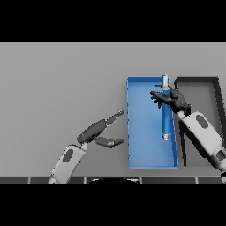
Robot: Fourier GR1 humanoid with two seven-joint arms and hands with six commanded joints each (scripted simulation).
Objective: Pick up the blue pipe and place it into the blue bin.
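The blue pipe [166, 115], with grey ends, hangs lengthwise over the right half of the blue bin [141, 145]. My right hand [173, 100] is shut on the pipe near its far end, fingers curled round it. The pipe's near end points toward the bin's front right. I cannot tell whether the pipe touches the bin floor. My left hand [98, 131] stays open just left of the bin, fingers straight and thumb spread, touching nothing.
A black bin [213, 88] stands directly right of the blue bin, partly hidden by my right forearm [202, 132]. The grey table [57, 84] stretches wide to the left and behind.
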